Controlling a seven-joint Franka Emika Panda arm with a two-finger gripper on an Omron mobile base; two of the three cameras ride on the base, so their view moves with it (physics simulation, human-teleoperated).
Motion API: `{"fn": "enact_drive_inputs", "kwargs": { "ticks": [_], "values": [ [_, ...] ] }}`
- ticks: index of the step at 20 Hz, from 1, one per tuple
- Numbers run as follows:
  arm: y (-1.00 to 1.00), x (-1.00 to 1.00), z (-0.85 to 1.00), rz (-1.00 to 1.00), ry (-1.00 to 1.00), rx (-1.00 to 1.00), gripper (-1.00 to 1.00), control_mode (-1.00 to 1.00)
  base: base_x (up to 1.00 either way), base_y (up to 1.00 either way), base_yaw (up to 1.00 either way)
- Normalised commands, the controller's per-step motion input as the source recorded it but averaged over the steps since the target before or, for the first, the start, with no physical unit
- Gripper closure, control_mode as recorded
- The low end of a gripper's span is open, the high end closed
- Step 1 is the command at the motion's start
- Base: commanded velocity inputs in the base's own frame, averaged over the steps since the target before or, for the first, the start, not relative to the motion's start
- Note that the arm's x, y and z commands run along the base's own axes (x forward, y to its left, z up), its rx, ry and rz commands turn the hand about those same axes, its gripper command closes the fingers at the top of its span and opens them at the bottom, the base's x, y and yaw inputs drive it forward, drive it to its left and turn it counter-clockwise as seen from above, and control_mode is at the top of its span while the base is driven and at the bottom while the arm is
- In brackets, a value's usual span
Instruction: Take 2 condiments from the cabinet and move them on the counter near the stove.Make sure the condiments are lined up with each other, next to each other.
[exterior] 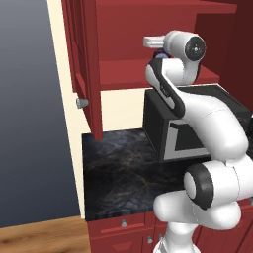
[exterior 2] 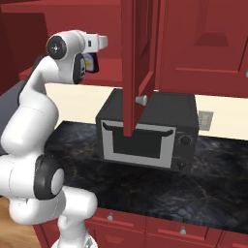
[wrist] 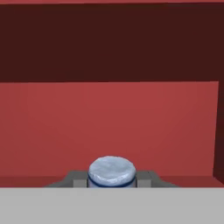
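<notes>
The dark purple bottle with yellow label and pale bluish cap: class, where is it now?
The dark purple bottle sits clamped in the gripper inside the open red wall cabinet, above the shelf, up-left of the black microwave.

The bottle (wrist: 111,171) shows just its pale cap in the hand view — the grey band cuts off its body, and the fingertips beside it are mostly hidden too. In the right base view the hand covers most of the bottle (exterior 2: 89,63) (only a yellow label patch shows). A cabinet door (exterior 2: 133,63) hides the microwave's (exterior 2: 164,123) middle.
</notes>
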Motion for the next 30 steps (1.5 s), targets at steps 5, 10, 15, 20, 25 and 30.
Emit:
{"fn": "enact_drive_inputs", "kwargs": {
  "ticks": [5, 10, 15, 20, 25, 30],
  "values": [
    [-0.02, -0.83, 0.05, 0.0, 0.01, -0.01, 1.0, -1.0, 0.0, 0.0, 0.0],
    [-0.01, -0.92, 0.0, 0.0, 0.01, -0.03, 1.0, -1.0, 0.0, 0.0, 0.0],
    [-0.08, -0.96, 0.0, 0.07, -0.01, -0.04, 1.0, -1.0, 0.0, 0.0, 0.0],
    [-0.06, -1.0, 0.0, 0.12, 0.0, -0.04, 1.0, -1.0, 0.0, 0.0, 0.0],
    [0.0, -1.0, 0.0, 0.02, 0.0, -0.02, 1.0, -1.0, 0.0, 0.0, 0.0],
    [0.0, -0.93, 0.0, -0.07, 0.0, 0.0, 1.0, -1.0, 0.0, 0.0, 0.0]
  ]
}}
